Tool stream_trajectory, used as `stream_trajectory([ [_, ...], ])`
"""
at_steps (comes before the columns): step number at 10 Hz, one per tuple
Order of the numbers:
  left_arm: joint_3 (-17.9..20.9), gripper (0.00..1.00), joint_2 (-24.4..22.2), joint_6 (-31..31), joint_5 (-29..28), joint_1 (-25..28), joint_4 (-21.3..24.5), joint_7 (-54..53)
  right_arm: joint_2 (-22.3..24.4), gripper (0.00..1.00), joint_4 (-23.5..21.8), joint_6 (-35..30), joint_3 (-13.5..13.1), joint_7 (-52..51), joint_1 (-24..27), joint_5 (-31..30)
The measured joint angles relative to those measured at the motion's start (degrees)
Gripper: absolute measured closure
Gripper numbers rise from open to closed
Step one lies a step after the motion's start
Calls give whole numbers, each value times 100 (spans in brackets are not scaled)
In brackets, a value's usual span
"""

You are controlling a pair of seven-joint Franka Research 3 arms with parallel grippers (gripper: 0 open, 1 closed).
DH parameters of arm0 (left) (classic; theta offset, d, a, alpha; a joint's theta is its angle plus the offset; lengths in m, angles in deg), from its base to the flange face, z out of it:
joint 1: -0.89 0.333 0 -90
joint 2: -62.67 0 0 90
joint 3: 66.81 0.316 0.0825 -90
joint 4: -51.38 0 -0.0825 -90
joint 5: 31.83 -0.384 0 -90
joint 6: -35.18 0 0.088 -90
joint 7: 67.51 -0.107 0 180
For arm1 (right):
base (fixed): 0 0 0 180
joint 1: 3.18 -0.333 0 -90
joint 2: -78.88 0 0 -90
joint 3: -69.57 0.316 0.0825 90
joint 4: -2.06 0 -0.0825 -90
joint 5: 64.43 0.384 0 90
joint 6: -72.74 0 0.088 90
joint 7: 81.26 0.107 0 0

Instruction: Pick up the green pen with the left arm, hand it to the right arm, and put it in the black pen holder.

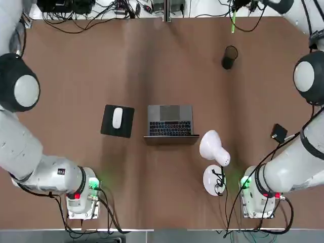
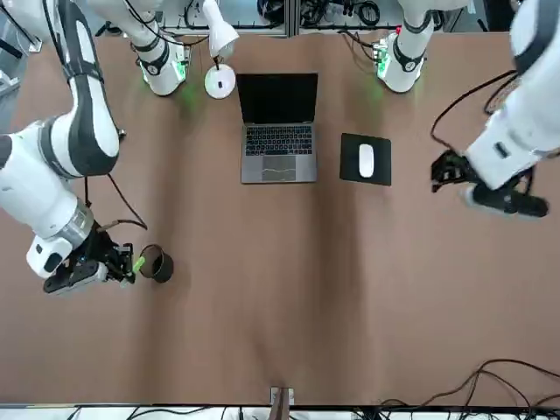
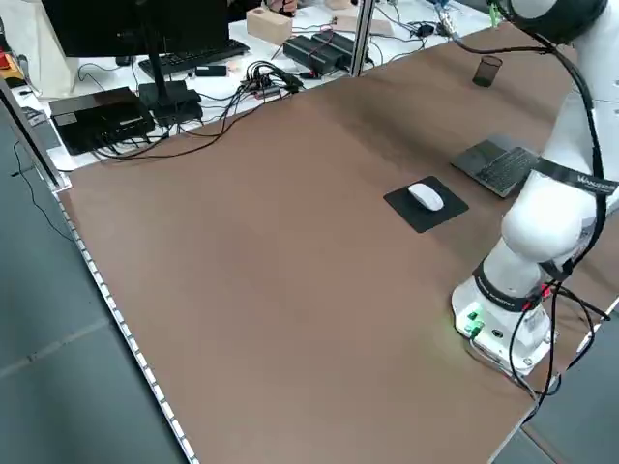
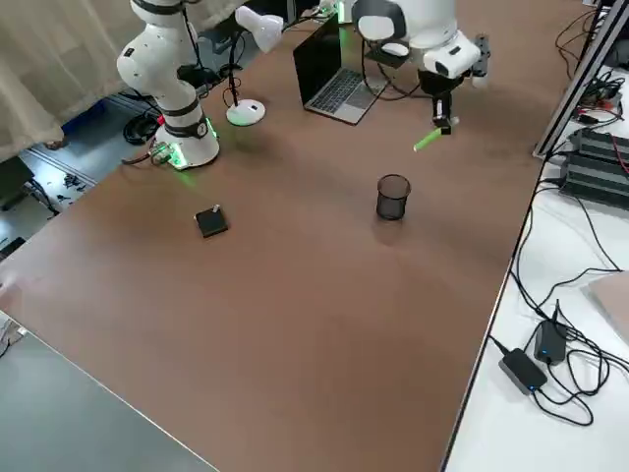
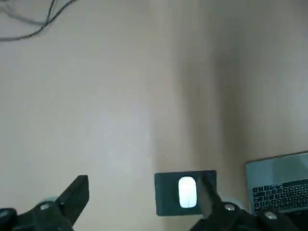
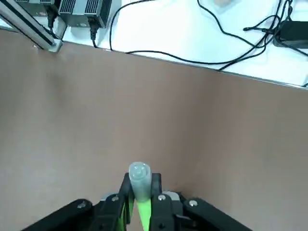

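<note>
1. Right gripper clamped on the green pen; pen hangs tilted, free end low.
2. Pen holder stands below and off to one side.
3. Left gripper spread wide, empty, far away to one side of the mouse.

black pen holder unobstructed, bare table around

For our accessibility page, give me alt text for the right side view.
The right end effector holds the green pen tilted in the air beyond the black pen holder on the brown table. A laptop and desk lamp sit farther off, and a small black box sits to the left.
</note>
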Motion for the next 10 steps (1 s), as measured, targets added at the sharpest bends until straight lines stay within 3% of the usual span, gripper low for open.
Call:
stream_trajectory([
  [4, 235, 6, -595, 119, 23, 234, 763, -101, 5, 82, -979, 1223, 61, -184, 85, 41],
  [10, 237, 2, -651, 310, 21, 353, 860, -248, -147, 82, -1436, 1738, 103, -215, 92, 42],
])
